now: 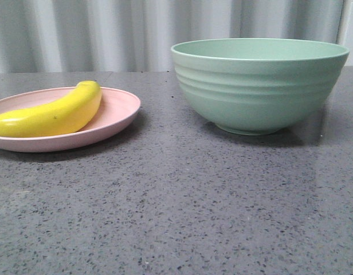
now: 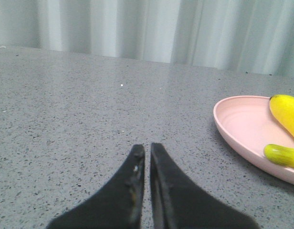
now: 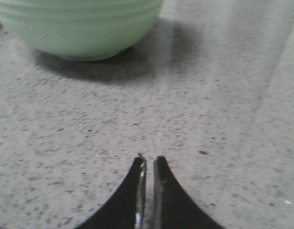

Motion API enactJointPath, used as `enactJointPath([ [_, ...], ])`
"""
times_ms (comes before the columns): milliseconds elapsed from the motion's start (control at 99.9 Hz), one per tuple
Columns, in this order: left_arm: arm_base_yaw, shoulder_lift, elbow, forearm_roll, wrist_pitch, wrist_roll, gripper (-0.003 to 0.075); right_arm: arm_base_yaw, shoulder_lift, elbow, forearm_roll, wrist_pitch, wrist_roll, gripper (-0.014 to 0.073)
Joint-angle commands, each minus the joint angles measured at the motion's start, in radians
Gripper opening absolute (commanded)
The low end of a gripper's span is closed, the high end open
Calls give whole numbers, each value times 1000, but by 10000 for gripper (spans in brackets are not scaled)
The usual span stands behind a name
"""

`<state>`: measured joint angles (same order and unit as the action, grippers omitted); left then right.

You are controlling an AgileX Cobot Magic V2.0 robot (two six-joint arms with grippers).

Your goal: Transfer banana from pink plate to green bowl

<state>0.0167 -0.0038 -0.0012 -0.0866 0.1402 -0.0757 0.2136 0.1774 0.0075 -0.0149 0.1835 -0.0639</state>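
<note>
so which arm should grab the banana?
Left. Its end effector, shut and empty, has the banana on the pink plate in view; the right end effector faces only the green bowl.

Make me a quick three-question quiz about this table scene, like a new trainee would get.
1. True or false: the banana is already inside the green bowl.
2. Multiple choice: which side of the pink plate does the bowl stand on, seen from the front? A) left B) right C) behind it
3. Fill in: the fingers of the left gripper and the right gripper are nearly ____, holding nothing.

Key
1. False; the banana lies on the plate.
2. B
3. closed
</note>
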Motion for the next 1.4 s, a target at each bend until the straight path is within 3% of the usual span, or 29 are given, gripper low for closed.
enactJointPath([
  [0, 1, -33, -46, -14, -48, -6, -19, 33, 31, -70, -1, -91, -12, -43],
  [350, 1, 147, -347, -14, 136, 47, -19, 42, 193, -353, 15, -11, -8, -49],
  [630, 1, 366, -526, -36, 121, 51, -14, 42, 348, -534, 106, 53, -8, -51],
  [700, 1, 395, -526, -43, 102, 51, 49, 42, 364, -532, 106, 48, -8, -51],
  [831, 1, 441, -526, -49, 78, 51, 352, 42, 379, -532, 106, 47, -8, -51],
  [901, 1, 468, -526, -82, 50, 51, 441, 42, 381, -532, 106, 47, -8, -51],
  [1111, -50, 580, -554, -121, 70, 52, 439, 42, 381, -532, 106, 47, -8, -51],
  [1391, -353, 810, -648, -119, 78, 55, 440, 42, 381, -532, 106, 47, -8, -51],
])
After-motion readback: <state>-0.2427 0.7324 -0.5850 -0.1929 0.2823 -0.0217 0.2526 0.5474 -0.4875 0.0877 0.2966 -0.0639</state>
